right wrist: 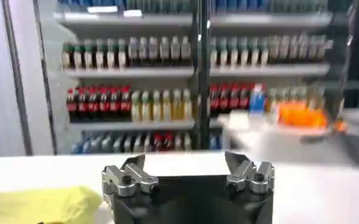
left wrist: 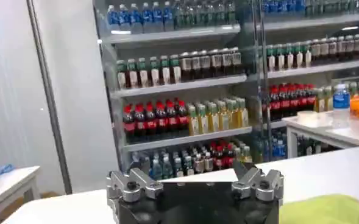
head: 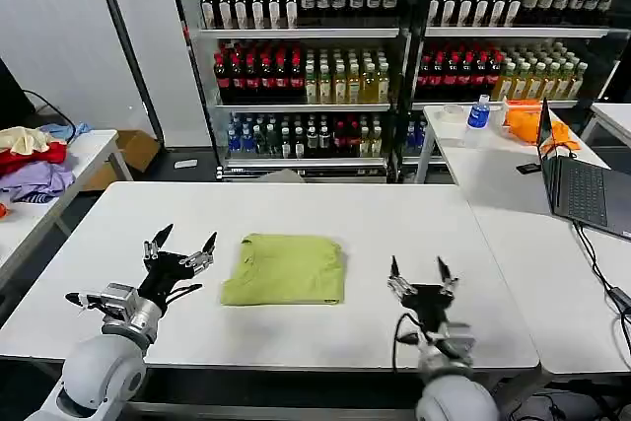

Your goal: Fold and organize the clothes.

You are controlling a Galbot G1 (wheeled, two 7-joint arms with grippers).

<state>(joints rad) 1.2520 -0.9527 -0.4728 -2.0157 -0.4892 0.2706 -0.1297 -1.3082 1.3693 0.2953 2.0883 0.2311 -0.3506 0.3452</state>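
So the lime green T-shirt is sitting folded into a neat rectangle in the middle of the white desk, nothing touching it. Left gripper is just beside its left edge and the right gripper near its right, both with jaws spread open and empty.

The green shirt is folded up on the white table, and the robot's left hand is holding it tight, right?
Not quite. The head view shows the left gripper open beside the folded green shirt, not touching it. The shirt does lie folded on the white table, between the left gripper and the right gripper.
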